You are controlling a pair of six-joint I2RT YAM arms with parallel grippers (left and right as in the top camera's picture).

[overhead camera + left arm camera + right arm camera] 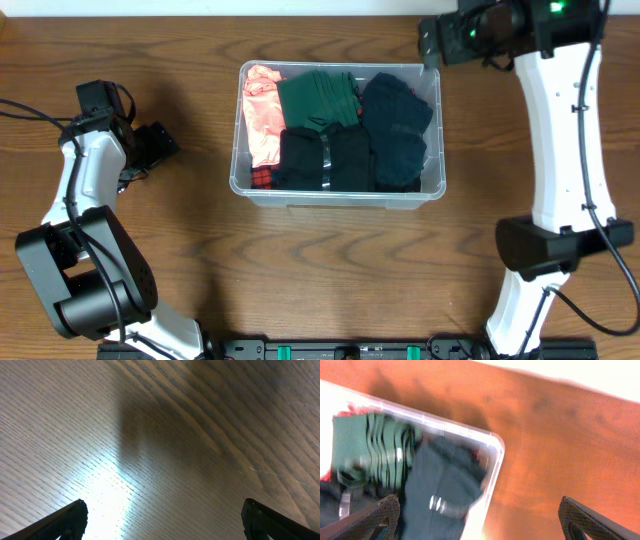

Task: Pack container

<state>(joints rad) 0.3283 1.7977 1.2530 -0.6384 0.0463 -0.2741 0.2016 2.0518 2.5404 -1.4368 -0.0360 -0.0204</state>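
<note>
We see the container [336, 199] at the middle of the wooden table [200, 270], its long axis running left to right in the overhead view and its open top facing up. It holds folded clothes: a pink garment [262, 112] at its left end, then a green garment [318, 98], a black garment [322, 160] and a navy garment [398, 125]. Our left gripper [165, 522] hangs over bare wood well to its left, fingers wide apart. Our right gripper [480, 522], fingers likewise spread, hovers at the container's far right corner
</note>
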